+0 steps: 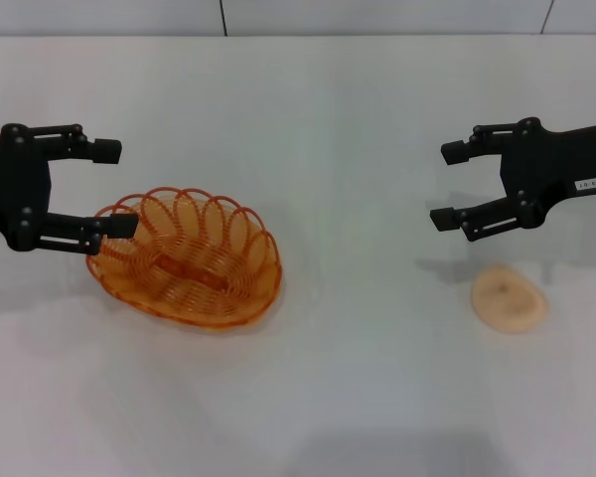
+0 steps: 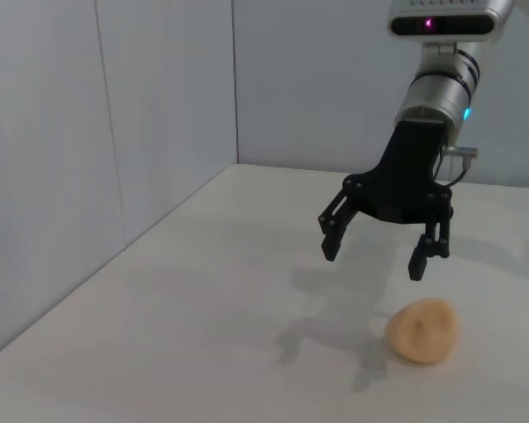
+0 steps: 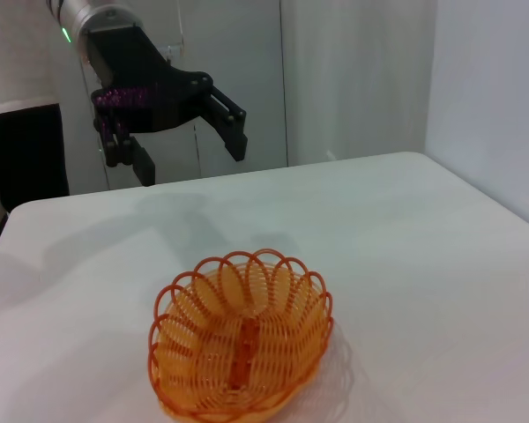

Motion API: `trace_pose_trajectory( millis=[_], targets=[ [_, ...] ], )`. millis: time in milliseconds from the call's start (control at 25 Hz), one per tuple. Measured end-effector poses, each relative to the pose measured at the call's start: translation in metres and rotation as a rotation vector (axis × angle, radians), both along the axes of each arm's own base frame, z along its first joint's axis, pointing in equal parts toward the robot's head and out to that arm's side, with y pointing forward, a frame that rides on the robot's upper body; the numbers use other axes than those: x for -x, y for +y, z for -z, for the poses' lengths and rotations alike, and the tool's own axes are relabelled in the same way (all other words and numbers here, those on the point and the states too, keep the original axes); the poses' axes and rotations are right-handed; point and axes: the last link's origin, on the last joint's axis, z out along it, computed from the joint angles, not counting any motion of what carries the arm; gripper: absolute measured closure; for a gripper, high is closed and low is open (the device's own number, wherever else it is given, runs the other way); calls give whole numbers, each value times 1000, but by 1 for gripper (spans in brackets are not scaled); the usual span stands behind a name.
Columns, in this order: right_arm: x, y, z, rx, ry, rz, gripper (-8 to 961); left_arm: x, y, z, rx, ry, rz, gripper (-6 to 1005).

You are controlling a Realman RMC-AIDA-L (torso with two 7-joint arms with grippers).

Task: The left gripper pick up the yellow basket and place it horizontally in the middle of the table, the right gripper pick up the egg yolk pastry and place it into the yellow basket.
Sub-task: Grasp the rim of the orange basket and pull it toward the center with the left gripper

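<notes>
The yellow basket (image 1: 186, 256) sits upright on the white table (image 1: 328, 129), left of the middle. My left gripper (image 1: 111, 189) is open and empty at the basket's left end; one fingertip overlaps the rim in the head view. In the right wrist view the left gripper (image 3: 191, 157) hangs above the table, apart from the basket (image 3: 241, 345). The egg yolk pastry (image 1: 510, 298) lies on the table at the right. My right gripper (image 1: 447, 185) is open and empty, raised just behind the pastry. The left wrist view shows the right gripper (image 2: 373, 256) above the pastry (image 2: 423, 330).
Grey wall panels (image 2: 106, 132) stand close behind the table's far edge. A dark shape (image 3: 22, 159) stands beyond the table's edge in the right wrist view. Bare tabletop lies between the basket and the pastry.
</notes>
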Motion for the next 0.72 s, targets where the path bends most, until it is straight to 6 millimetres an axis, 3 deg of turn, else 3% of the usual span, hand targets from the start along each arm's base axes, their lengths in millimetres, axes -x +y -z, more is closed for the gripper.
trace_pose_trajectory(
  millis=[720],
  targets=[
    [-5, -2, 2, 1, -14, 2, 78, 0, 1, 2, -3, 0, -3, 143]
  ],
)
